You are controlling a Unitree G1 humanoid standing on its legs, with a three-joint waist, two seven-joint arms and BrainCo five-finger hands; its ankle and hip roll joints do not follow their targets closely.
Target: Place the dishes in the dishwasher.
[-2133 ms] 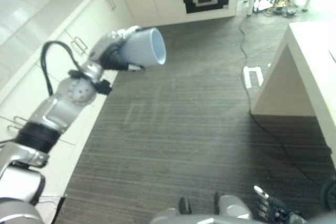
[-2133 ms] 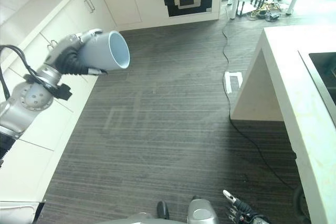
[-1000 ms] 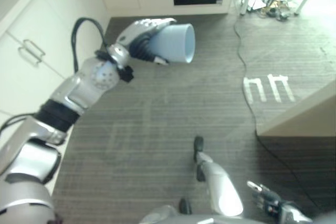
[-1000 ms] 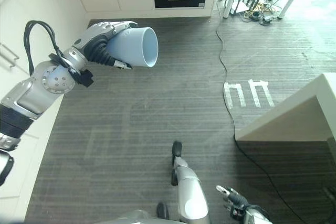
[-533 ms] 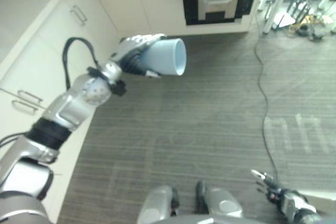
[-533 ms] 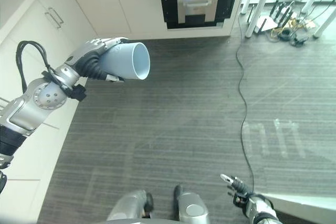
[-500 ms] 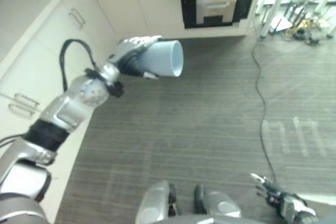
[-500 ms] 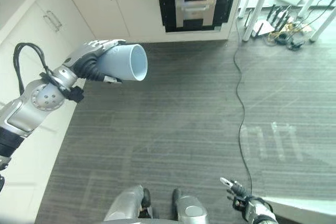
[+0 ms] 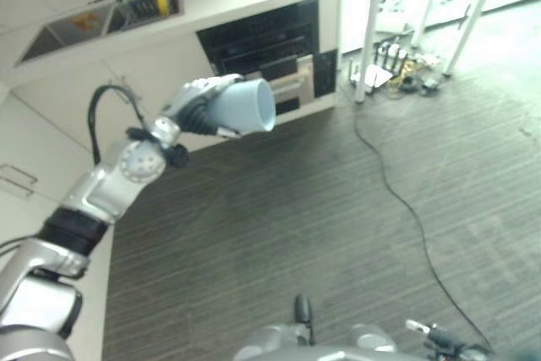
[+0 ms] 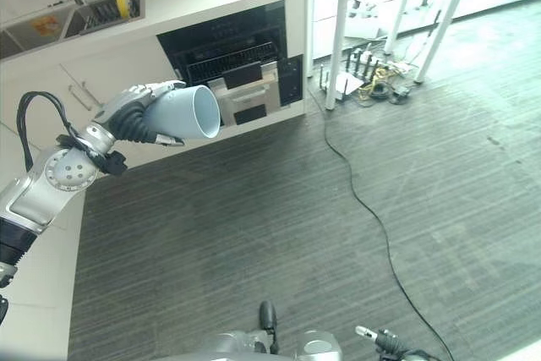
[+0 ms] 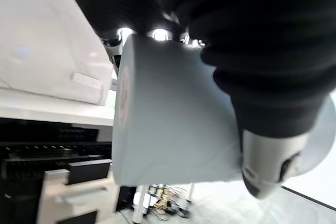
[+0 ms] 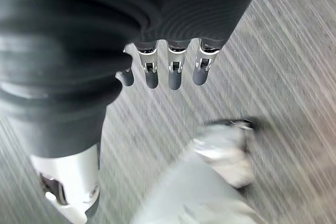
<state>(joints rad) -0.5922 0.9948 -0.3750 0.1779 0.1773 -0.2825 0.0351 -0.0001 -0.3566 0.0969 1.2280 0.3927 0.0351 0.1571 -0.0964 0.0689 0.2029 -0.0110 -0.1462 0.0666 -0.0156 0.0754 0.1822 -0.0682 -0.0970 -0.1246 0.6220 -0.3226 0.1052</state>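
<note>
Cup point(image 9: 243, 107) gripped in L hand point(image 9: 196, 101), facing dishwasher point(image 10: 230, 65); R hand point(image 12: 168, 72) fingers relaxed.

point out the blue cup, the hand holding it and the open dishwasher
blue cup point(image 9: 247, 108), left eye view, on its outer side wall near the rim
left hand point(image 9: 200, 101), left eye view, on the fingers curled over the cup
dishwasher point(image 10: 226, 58), right eye view, on the dark open interior

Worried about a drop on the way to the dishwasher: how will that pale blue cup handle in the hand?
The cup looks rigid and smooth, so possibly slippery. The left hand wraps its base, holding it sideways. Round-walled, it would likely roll if set down like that.
</note>
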